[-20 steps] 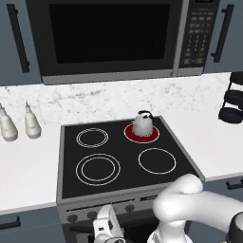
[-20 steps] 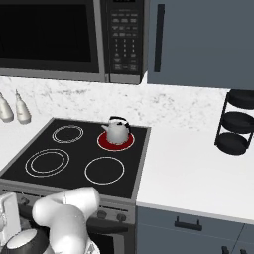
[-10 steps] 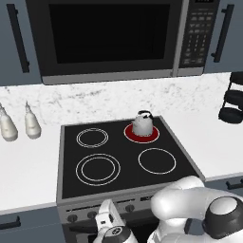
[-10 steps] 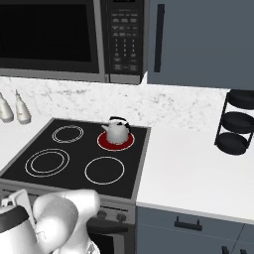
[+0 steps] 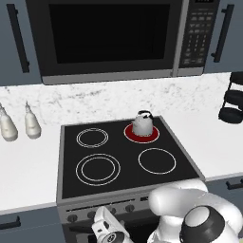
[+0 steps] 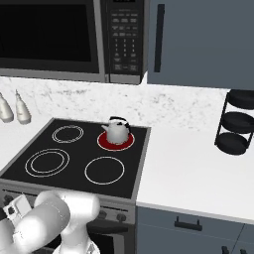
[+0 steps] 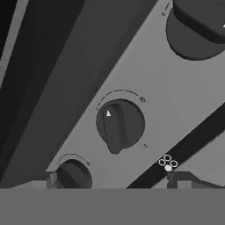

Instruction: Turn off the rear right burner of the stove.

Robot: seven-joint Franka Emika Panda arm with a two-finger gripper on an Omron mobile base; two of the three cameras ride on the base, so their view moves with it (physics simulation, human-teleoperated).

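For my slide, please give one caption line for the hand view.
Open gripper faces a dark knob on the stove front panel.

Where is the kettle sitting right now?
The kettle stands on the glowing red rear right burner of the stove, below the microwave; in the right base view it sits at centre, behind the plain front right ring.
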